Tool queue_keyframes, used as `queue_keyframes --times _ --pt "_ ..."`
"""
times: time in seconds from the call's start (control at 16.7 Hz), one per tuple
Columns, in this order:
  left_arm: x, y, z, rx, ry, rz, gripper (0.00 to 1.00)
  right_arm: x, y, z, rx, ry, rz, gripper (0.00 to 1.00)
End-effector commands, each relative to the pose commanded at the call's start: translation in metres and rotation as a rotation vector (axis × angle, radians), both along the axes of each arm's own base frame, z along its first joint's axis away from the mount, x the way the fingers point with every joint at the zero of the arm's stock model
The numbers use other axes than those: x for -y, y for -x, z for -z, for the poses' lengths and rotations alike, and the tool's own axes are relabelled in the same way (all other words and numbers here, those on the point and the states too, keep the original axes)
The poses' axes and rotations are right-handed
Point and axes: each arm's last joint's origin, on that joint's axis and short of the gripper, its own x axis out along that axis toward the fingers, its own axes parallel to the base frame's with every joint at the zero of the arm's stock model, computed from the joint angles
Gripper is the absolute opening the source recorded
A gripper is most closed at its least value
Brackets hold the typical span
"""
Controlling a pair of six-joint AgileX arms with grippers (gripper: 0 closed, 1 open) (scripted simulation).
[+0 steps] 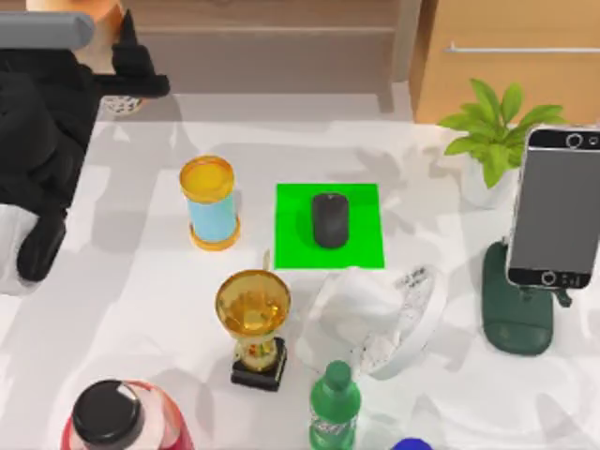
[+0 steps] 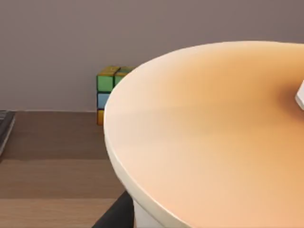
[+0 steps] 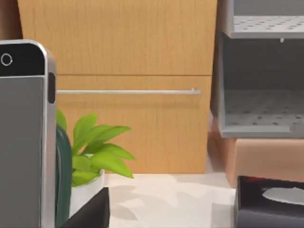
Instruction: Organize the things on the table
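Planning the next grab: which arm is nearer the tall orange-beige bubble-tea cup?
Left. The left arm is right beside the cup at the table's far-left corner; the right arm's camera faces the black-framed grey-screen smartphone at the right.

Rendered office, wooden drawer cabinet, desk clutter

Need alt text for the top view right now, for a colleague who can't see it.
A black computer mouse lies on a green square mat mid-table, and a smartphone stands on a dark green stand at the right. A gold trophy, potted plant and bottles surround them.
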Motion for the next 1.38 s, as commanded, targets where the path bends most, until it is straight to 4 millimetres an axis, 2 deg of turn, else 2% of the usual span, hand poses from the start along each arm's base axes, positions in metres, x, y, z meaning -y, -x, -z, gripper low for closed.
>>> queue_keyframes --times 0.24,0.48,0.78,0.96,1.14,1.38 --pt "0.014 -0.015 -0.045 0.051 0.016 0.018 0.00 0.000 0.000 0.000 0.000 0.000 0.000 1.00" --pt "0.019 -0.044 -0.071 0.002 0.007 -0.003 0.00 0.000 0.000 0.000 0.000 0.000 0.000 1.00" --pt "0.020 -0.084 -0.083 -0.114 -0.020 -0.046 0.00 0.000 0.000 0.000 0.000 0.000 0.000 1.00" --pt "0.021 -0.101 -0.088 -0.169 -0.033 -0.063 0.00 0.000 0.000 0.000 0.000 0.000 0.000 1.00" --pt "0.022 -0.110 -0.093 -0.201 -0.042 -0.071 0.00 0.000 0.000 0.000 0.000 0.000 0.000 1.00" --pt "0.023 -0.112 -0.094 -0.208 -0.044 -0.072 0.00 0.000 0.000 0.000 0.000 0.000 0.000 1.00"
